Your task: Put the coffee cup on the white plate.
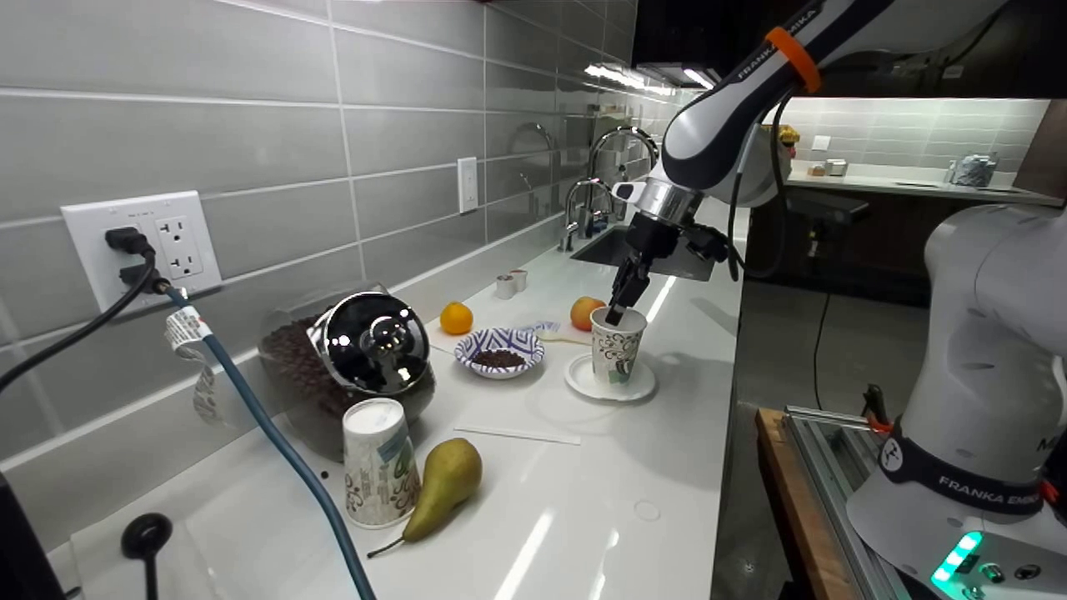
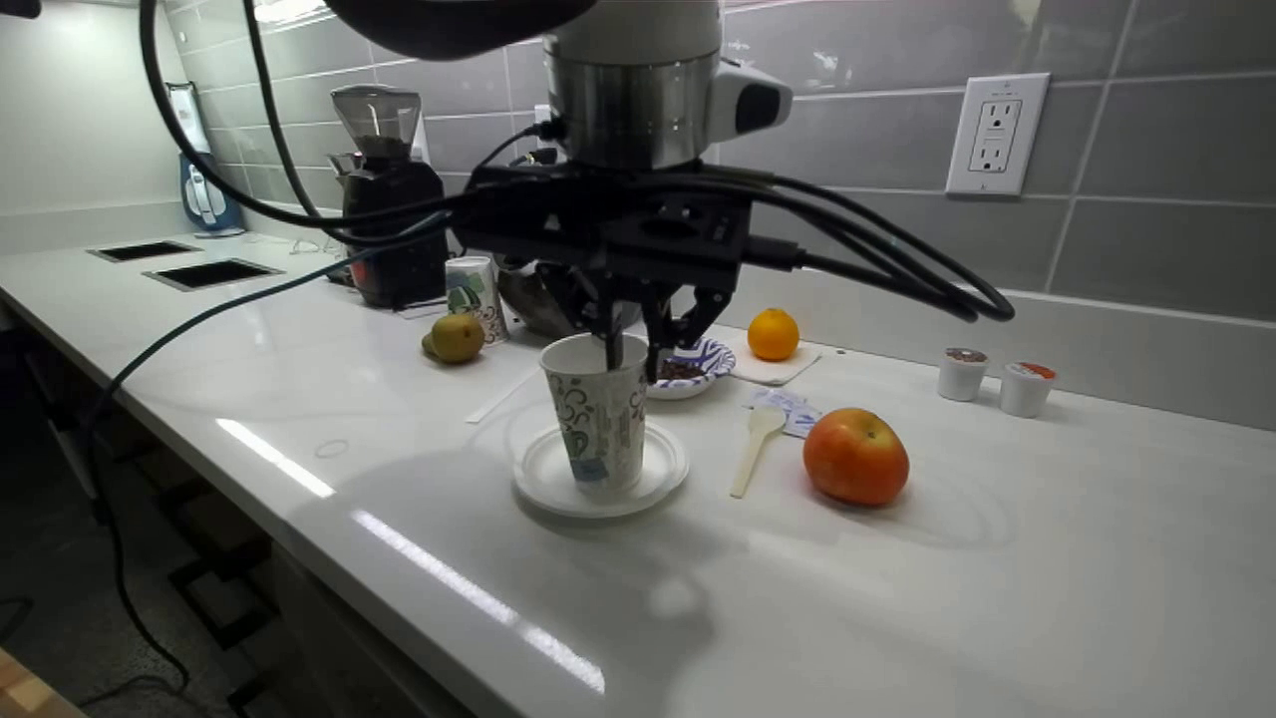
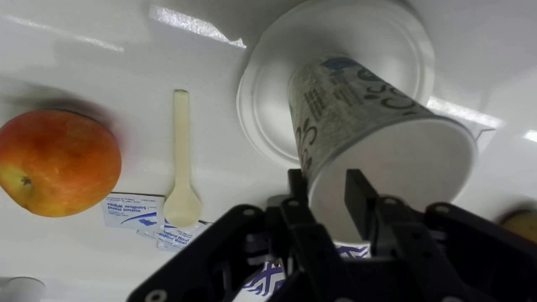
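"Tool (image 3: 325, 182) clenched?"
"No, parted, straddling the wall of the scroll-printed paper coffee cup (image 2: 600, 427), upright on the round white plate (image 2: 541, 479)."
"Any writing?"
"'FRANKA EMIKA' on the arm (image 1: 717, 133), 'Instant Hand Sanitizer Wipes' on packets (image 3: 132, 211)."

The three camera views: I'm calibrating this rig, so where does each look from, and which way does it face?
In an exterior view: set near the pear, looking along the counter toward the sink; base, arm and gripper show.
In an exterior view: set near the apple, angled at the tiled wall and back toward the pear; arm's end and gripper show.
Wrist view: looks down on the coffee cup and white plate; only the gripper shows.
Both exterior views share the coffee cup upright on the white plate.
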You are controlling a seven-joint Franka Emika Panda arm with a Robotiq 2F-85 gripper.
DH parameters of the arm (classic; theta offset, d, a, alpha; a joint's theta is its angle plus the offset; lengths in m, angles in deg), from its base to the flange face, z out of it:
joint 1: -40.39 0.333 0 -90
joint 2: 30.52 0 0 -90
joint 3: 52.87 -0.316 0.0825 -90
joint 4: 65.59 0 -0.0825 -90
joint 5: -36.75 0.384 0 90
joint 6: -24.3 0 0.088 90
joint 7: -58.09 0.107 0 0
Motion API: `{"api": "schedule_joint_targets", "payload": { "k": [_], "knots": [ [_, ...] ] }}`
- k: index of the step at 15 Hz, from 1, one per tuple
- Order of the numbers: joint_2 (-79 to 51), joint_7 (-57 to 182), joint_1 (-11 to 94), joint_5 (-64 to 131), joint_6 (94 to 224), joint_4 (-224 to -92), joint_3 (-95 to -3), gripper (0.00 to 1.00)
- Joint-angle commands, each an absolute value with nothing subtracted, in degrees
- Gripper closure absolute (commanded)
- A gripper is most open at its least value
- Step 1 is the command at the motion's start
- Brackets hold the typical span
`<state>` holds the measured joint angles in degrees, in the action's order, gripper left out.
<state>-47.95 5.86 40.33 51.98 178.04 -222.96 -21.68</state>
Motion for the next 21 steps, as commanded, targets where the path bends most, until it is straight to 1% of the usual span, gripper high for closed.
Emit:
{"api": "schedule_joint_targets", "payload": {
  "k": [1,2,4,6,7,8,10,12,14,17,18,19,21],
  "knots": [
    [-49.1,6.6,38.2,51.3,177.1,-222.9,-25.4,0.37],
    [-50.2,8.1,37.3,50.1,175.6,-222.9,-27.0,0.29],
    [-52.6,11.6,35.7,47.8,172.2,-222.8,-30.4,0.16],
    [-57.0,20.1,31.9,40.8,168.5,-224.7,-36.9,0.02],
    [-59.0,25.0,30.4,37.0,165.1,-224.3,-40.0,0.01],
    [-59.7,29.3,25.3,35.3,161.3,-222.7,-46.4,0.0],
    [-66.7,38.5,19.7,31.5,154.1,-223.8,-55.0,0.0],
    [-71.9,46.9,19.6,29.0,146.8,-222.8,-59.4,0.0],
    [-75.5,54.9,24.1,25.8,137.2,-220.6,-59.2,0.0],
    [-80.0,65.5,26.3,23.0,124.8,-216.8,-62.3,0.0],
    [-81.4,66.1,26.9,19.9,123.0,-215.8,-62.8,0.0],
    [-78.2,64.4,29.2,21.9,126.7,-217.3,-59.2,0.0],
    [-80.4,66.5,29.9,19.9,123.6,-215.9,-60.3,0.0]
  ]
}}
